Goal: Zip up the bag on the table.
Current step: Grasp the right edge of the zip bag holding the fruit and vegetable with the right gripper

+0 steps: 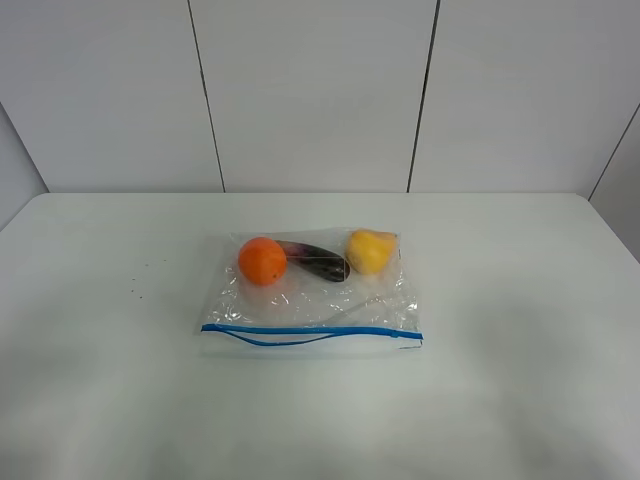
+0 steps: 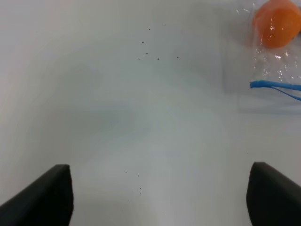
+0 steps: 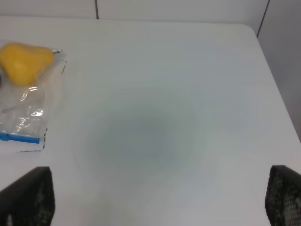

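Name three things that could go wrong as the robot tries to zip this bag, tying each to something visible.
The bag lies loose on the smooth table, so it may slide unless one hand pins it.
The blue zip strip gapes in the middle; its tracks could misalign when pressed.
The left hand and right hand hang open over bare table beside the bag; a pinch could miss the thin strip.
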`<state>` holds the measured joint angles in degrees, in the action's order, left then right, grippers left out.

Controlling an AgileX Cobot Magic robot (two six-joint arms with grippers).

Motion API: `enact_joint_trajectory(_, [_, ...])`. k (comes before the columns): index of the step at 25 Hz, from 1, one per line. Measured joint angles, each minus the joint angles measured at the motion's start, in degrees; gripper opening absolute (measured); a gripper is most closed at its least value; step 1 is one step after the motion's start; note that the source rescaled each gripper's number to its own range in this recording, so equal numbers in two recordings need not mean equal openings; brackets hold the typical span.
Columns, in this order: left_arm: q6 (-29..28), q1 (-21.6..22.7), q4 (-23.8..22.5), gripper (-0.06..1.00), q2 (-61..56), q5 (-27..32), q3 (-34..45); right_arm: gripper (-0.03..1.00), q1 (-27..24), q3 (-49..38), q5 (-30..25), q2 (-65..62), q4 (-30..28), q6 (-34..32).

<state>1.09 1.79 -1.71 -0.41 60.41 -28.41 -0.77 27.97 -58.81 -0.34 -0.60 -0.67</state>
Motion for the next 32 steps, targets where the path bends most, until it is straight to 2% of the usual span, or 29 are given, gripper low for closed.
enact_joint_trajectory(13, [0.0,0.0,0.0,1.0,0.0,0.0,0.0,1.0,0.0,0.2,0.0,0.0,0.0,0.0])
enact_joint_trajectory(17, [0.0,0.0,0.0,1.0,0.0,0.0,0.0,1.0,0.0,3.1,0.0,2.9,0.3,0.0])
enact_joint_trajectory(20, [0.0,0.0,0.0,1.0,0.0,0.0,0.0,1.0,0.0,5.9,0.3,10.3,0.3,0.0])
enact_joint_trajectory(27, [0.0,0.0,0.0,1.0,0.0,0.0,0.0,1.0,3.0,11.4,6.2,33.6,1.8,-1.6])
enact_joint_trajectory(30, [0.0,0.0,0.0,1.0,0.0,0.0,0.0,1.0,3.1,12.3,6.6,45.2,5.8,1.1])
enact_joint_trajectory(32, [0.0,0.0,0.0,1.0,0.0,0.0,0.0,1.0,3.1,12.3,7.6,52.4,10.5,4.1])
